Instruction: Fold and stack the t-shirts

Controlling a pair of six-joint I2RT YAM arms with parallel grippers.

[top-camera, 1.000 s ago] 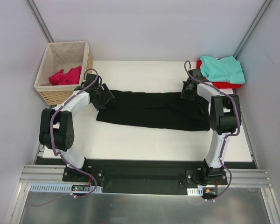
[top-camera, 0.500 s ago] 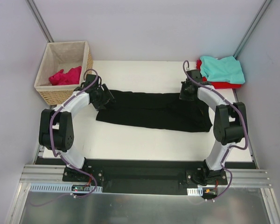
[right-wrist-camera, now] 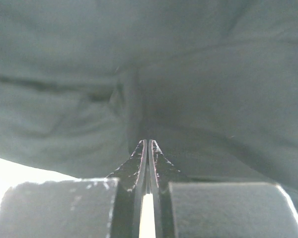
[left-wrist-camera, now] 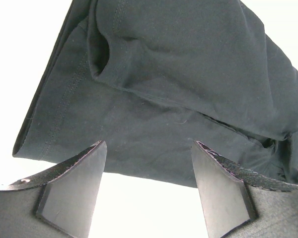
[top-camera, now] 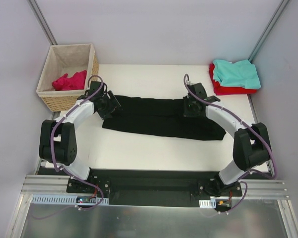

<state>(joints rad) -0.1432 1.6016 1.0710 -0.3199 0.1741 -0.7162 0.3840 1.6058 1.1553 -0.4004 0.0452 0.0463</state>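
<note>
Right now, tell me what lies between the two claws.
Only the black tee, spread along the table: it fills the whole stretch from the left claw to the right claw. The top view shows it.

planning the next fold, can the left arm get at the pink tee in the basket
Probably yes: the left gripper is open and empty beside the basket, whose top is open, and the pink tee lies uncovered inside.

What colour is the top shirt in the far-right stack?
Teal shirt, lying on a red shirt; best in the top view.
</note>
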